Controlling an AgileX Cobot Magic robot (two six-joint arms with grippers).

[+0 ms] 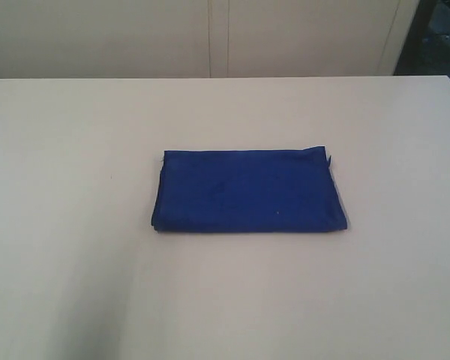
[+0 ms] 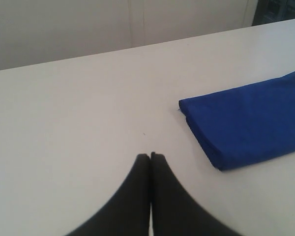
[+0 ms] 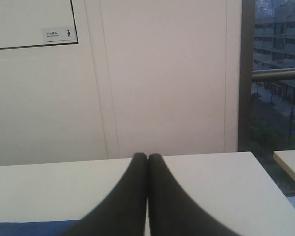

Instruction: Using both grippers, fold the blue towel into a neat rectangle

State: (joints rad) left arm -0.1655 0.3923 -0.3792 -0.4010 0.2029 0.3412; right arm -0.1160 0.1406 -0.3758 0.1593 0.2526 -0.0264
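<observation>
The blue towel lies folded in a flat rectangle at the middle of the white table. No arm shows in the exterior view. In the left wrist view my left gripper is shut and empty, its tips pressed together over bare table, with the blue towel lying apart from it. My right gripper is also shut with nothing in it. A strip of the blue towel shows at the edge of the right wrist view, partly hidden behind the fingers.
A pale panelled wall runs behind the table's far edge. In the right wrist view a window with a metal rail and the corner of a second table stand beyond the table's edge.
</observation>
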